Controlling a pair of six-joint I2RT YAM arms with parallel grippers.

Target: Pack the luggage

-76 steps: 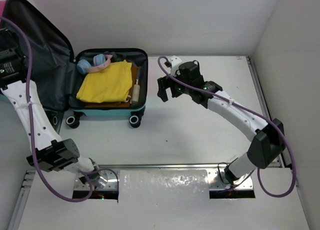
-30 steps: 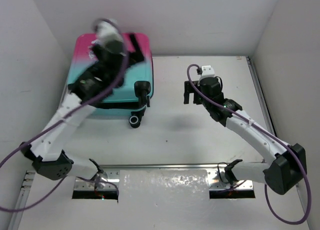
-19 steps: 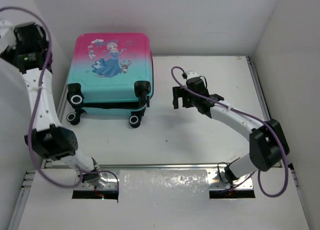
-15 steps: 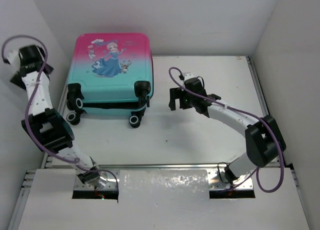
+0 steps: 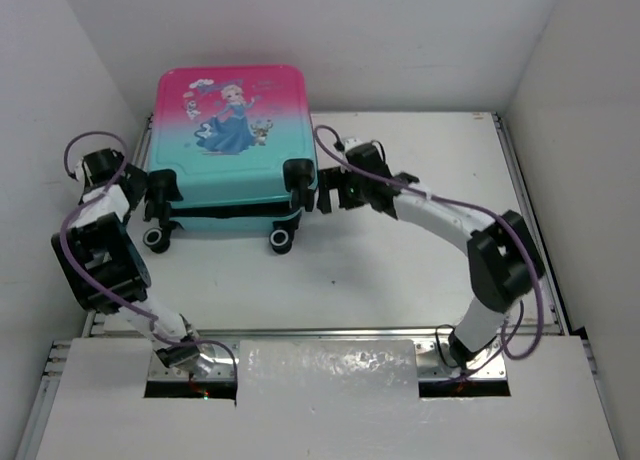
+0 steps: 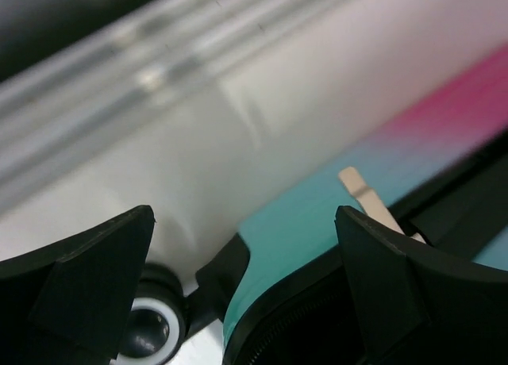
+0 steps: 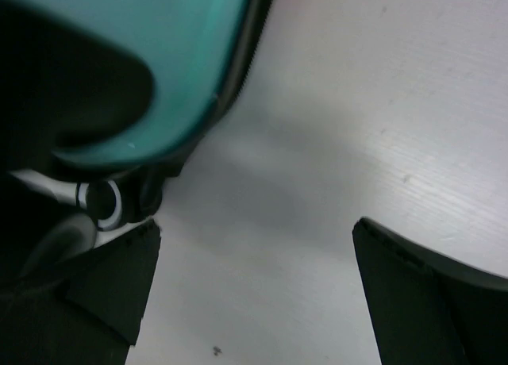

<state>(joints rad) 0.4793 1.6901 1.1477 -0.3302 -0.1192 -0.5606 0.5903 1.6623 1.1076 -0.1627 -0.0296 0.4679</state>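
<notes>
On the white worktop (image 5: 400,270), left of centre in the overhead view, lies the small hard-shell suitcase (image 5: 235,170). Its shell fades from pink to teal and has a cartoon princess in a blue dress printed on it. It is closed and lies flat with the printed face up.

Nearest the arm bases is its wheel end. Small black wheels with white hubs (image 5: 156,239) stick out toward the bottom of the frame. Above them a dark zip seam (image 5: 230,212) runs across the teal end.

The left tool (image 5: 158,188) sits at the case's lower-left corner with its fingers spread wide and nothing between them. Its wrist camera shows the teal edge, one wheel and a pale tab (image 6: 365,198) by the seam, probably the zip pull. The right tool (image 5: 320,188) is at the lower-right corner, also spread and empty, just beside a wheel housing.

The shell looks rigid and glossy, so it should keep its shape under pressure, but the fingers would likely slip on the flat faces. It is probably light for its bulk and is far too broad for one tool to span. The wheel housings, the lip at the seam and the tab look like the better holds. Pressing in from both sides at once is another option. On this smooth surface it may slide if pushed from one side only.

Its long axis runs from the bottom of the frame to the top. The wheels point at the arms, and the pink end is close to the far wall (image 5: 400,40).
</notes>
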